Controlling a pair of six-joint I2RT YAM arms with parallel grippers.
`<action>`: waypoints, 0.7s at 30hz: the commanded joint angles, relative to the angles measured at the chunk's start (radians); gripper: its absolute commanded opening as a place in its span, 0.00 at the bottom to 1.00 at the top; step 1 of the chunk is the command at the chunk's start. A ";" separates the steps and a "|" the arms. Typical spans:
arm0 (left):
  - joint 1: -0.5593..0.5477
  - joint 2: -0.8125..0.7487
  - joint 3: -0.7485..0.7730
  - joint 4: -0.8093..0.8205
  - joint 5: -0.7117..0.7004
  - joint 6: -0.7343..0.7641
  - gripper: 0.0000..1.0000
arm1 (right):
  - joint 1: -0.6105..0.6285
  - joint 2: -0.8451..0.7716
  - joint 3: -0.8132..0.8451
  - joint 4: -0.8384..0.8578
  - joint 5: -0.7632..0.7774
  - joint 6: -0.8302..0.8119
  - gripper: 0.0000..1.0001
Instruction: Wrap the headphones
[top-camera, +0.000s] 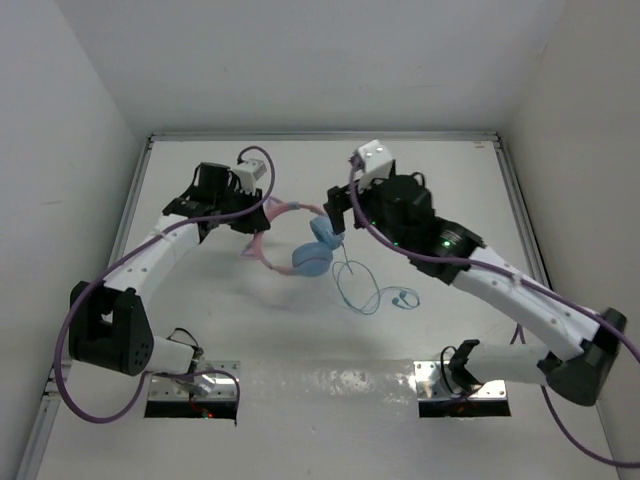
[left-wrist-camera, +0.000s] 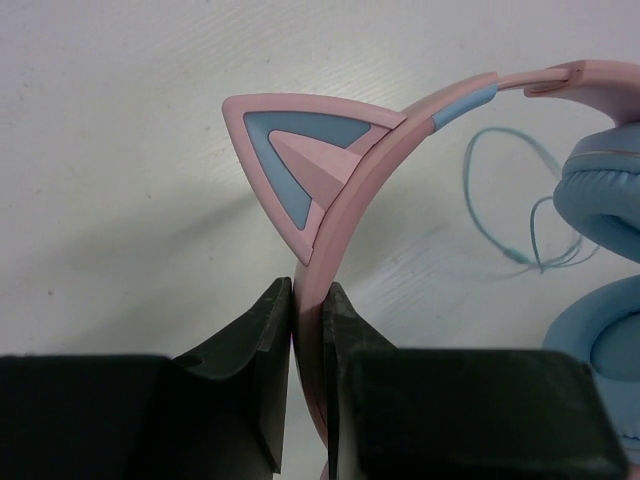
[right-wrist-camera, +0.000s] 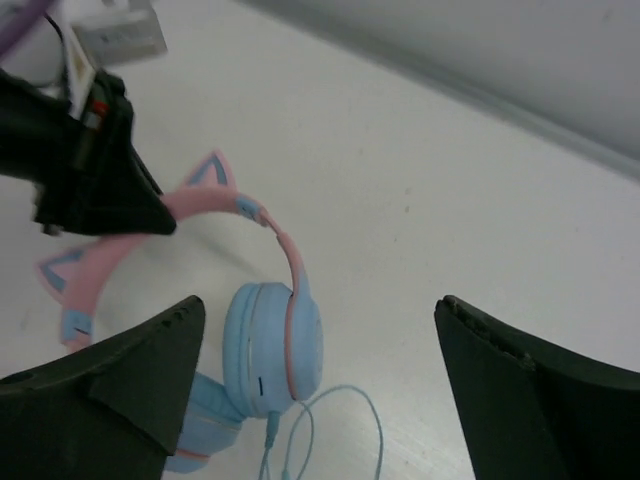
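Observation:
The headphones (top-camera: 312, 250) are held up over mid-table with a pink cat-ear headband (top-camera: 280, 212), two light blue ear cups and a teal cable (top-camera: 365, 295) looped to the right. My left gripper (top-camera: 253, 217) is shut on the headband (left-wrist-camera: 345, 200) just below one cat ear (left-wrist-camera: 290, 170). My right gripper (top-camera: 338, 213) is open above the upper ear cup (right-wrist-camera: 272, 345), its fingers (right-wrist-camera: 120, 375) wide apart on either side. The cable (right-wrist-camera: 330, 430) leaves the cup's underside. The left gripper's fingers (right-wrist-camera: 100, 190) show in the right wrist view.
White walls close the table at the left, back and right. Purple robot cables (top-camera: 75, 330) run along both arms. Two mounting plates (top-camera: 190, 390) lie at the near edge.

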 joint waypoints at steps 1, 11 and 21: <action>0.006 0.005 0.134 0.054 0.083 -0.135 0.00 | -0.032 -0.152 -0.027 0.076 -0.073 -0.046 0.91; 0.029 0.095 0.454 0.028 0.100 -0.323 0.00 | -0.041 -0.334 -0.555 0.284 -0.010 -0.148 0.76; 0.032 0.119 0.600 0.005 0.088 -0.355 0.00 | -0.038 -0.018 -0.657 0.782 -0.036 -0.135 0.85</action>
